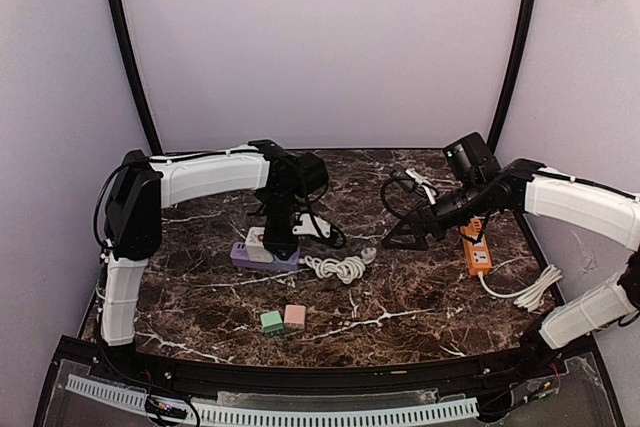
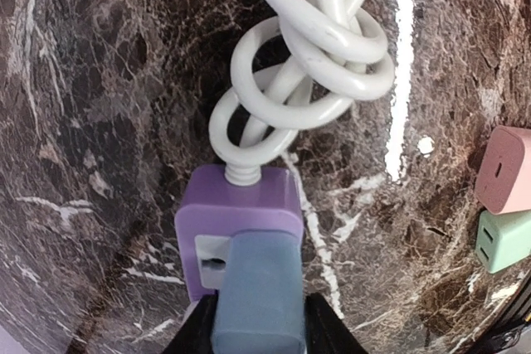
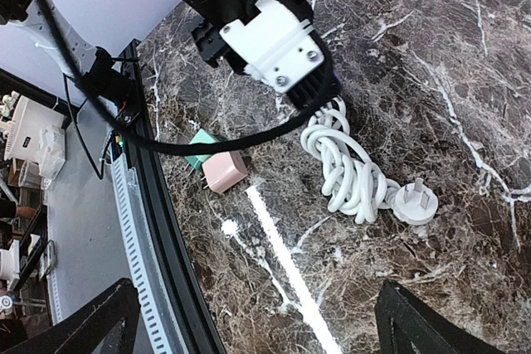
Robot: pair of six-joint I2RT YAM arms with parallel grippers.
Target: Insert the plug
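Standing directly over the purple power strip [image 1: 262,257], the left tool [image 1: 282,239] is seen from above only as a black mass that hides what lies beneath it; that detail is supplied by the left wrist view: a blue-grey plug [image 2: 257,288] is set on the strip's white socket face, right between the fingers [image 2: 192,336], which are pressed close against both of its flanks; its pins are hidden, so how deep it is seated cannot be told. Just beyond the fingertips of this tool, the strip's white cable [image 2: 307,64] is bundled in a loose coil; off to one side of the tool, apart from the strip, a pink adapter [image 2: 506,170] and a green adapter [image 2: 504,240] are laid side by side on the worktop [image 1: 200,287].

The right tool [image 3: 257,304] is spread wide, and nothing is held between its fingers; ahead of it, in the right wrist view, the coil is shown ending in a round white plug [image 3: 415,203], a part that is cut off in the left wrist view; the left tool's housing is seen beyond the coil. Only in the top view is an orange power strip [image 1: 476,247] shown, laid just beside the right tool on its outer side.
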